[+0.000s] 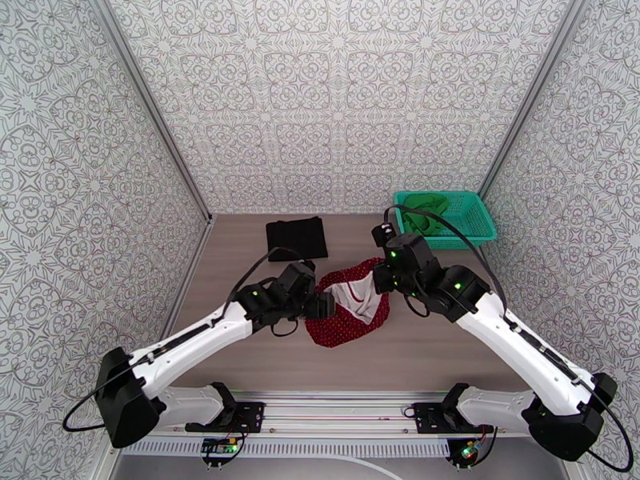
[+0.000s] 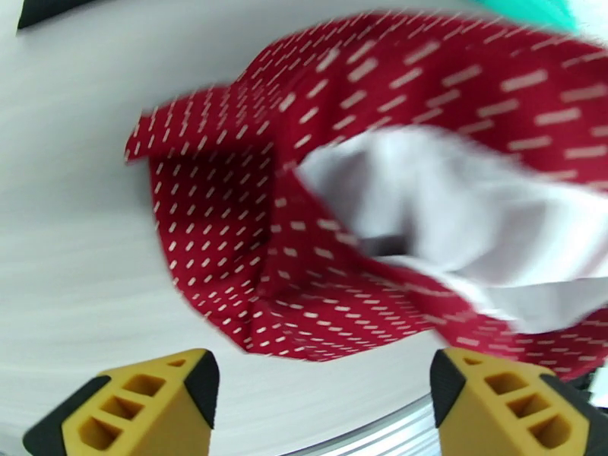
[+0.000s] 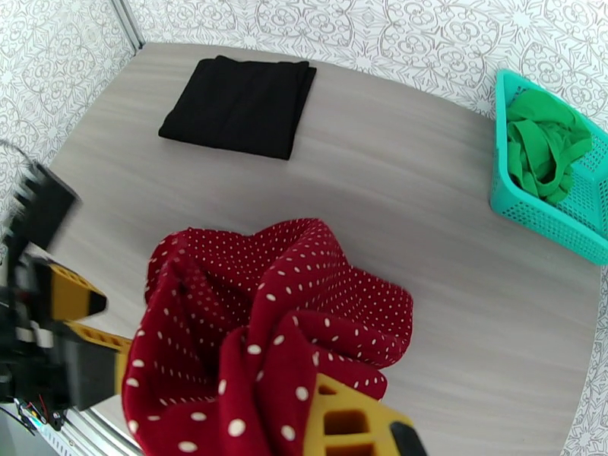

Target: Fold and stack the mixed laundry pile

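Obs.: the red dotted garment (image 1: 346, 328) lay crumpled near the middle of the surface (image 1: 240, 350), between the two arms, its pale lining turned up and showing. Right hand (image 1: 381, 272) was clamped tight on the far right edge of that garment and held the edge raised off the surface; in the right wrist view the red cloth draped over the one yellow finger visible there, so the grip itself was partly hidden by fabric. Left hand (image 2: 319, 378) sat at the garment's left side, fingers spread wide, nothing between them, the red cloth just ahead of the tips. From the wrist view I could not tell whether the tips touched the cloth. Black garment (image 3: 239, 104) lay folded flat, a neat rectangle, at the far left of the surface, well apart from the red one. Green garment (image 3: 543, 146) sat bunched inside the teal mesh basket (image 3: 532, 216) at the far right corner, against the patterned wall.
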